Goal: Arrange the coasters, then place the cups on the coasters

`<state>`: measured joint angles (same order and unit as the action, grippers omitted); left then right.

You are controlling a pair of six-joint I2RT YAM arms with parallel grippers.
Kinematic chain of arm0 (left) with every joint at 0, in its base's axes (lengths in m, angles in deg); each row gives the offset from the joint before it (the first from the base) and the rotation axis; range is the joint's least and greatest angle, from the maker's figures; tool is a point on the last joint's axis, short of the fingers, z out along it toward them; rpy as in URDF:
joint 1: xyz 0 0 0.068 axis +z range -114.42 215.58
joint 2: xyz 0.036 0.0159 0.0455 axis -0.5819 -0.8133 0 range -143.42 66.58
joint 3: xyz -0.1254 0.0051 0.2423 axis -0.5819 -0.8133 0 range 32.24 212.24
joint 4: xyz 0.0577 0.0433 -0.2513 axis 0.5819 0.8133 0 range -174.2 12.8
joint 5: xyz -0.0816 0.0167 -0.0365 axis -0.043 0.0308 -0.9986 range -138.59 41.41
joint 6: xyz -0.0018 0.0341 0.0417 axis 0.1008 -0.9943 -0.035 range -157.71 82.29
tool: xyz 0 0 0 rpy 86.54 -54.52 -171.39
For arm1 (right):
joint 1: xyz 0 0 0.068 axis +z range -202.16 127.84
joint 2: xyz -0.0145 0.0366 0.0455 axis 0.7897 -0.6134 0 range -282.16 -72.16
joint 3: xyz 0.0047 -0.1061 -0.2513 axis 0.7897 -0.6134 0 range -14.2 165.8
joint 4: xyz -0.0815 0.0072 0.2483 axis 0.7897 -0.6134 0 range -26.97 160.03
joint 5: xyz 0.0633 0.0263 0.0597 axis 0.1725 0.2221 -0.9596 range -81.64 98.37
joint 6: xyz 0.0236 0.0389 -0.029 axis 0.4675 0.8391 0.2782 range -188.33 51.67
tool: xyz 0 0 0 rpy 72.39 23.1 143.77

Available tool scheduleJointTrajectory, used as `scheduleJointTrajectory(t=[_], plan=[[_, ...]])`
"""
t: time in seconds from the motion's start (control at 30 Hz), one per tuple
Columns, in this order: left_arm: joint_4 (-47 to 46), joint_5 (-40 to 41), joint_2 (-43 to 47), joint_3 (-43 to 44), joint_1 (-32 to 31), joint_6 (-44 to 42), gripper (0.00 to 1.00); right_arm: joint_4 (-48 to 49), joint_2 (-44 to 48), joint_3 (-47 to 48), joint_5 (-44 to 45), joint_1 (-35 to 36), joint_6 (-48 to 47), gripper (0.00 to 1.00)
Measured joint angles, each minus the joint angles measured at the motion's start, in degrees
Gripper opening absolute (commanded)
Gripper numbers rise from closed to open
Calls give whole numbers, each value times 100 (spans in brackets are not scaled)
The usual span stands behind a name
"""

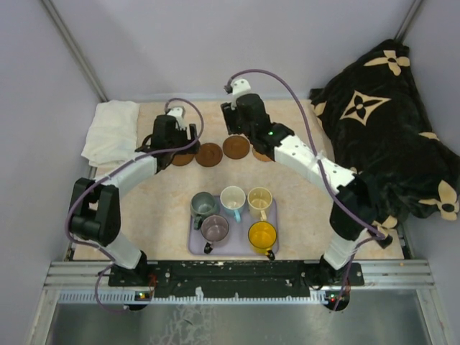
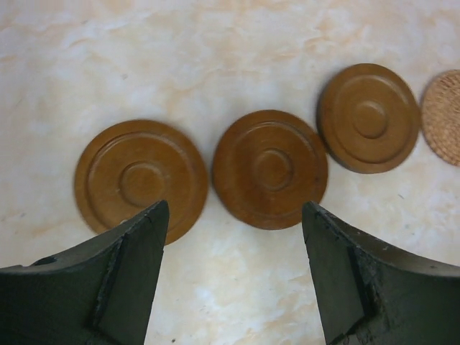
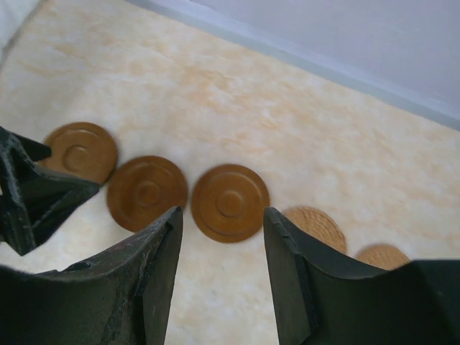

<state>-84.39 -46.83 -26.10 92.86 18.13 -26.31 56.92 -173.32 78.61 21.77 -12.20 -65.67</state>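
Five coasters [image 3: 230, 203] lie flat in a row near the far edge of the table [image 1: 165, 208]. Three are brown wooden coasters [image 2: 269, 169] with rings in them. The two at the right end are tan woven coasters [image 3: 314, 226]. The wooden ones sit very close, side by side, so this part of the job looks almost done (maybe only small nudges are left).

The left gripper [image 2: 235, 215] hangs over the left end of the row. Its fingers are spread wide and hold nothing. The right gripper [image 3: 223, 213] hangs over the middle of the row. Its fingers are apart too, with only bare table and coaster showing between them.

None of the cups [image 1: 233, 198] is on a coaster. All five stand on the lavender tray [image 1: 236, 246] near the near edge: the grey-green cup [image 1: 203, 205], the white one, the cream cup [image 1: 259, 199], the mauve cup [image 1: 215, 228] and the yellow cup [image 1: 262, 235]. Moving all five cups is the big part left to do
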Motion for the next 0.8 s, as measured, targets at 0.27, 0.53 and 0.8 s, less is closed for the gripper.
scheduleJointTrajectory(t=[0.27, 0.53, 0.8], plan=[[-186, -164, -667, 940, -448, -367, 83, 297, 1915, -2446, 1147, -350, 188, 44], [-151, -490, -2197, 2719, -431, -315, 84, 505, 3233, -3263, 1805, -820, 382, 42], [527, -656, -3650, 4612, -431, -385, 83, 667, 3206, -3436, 2330, -824, 455, 42]])
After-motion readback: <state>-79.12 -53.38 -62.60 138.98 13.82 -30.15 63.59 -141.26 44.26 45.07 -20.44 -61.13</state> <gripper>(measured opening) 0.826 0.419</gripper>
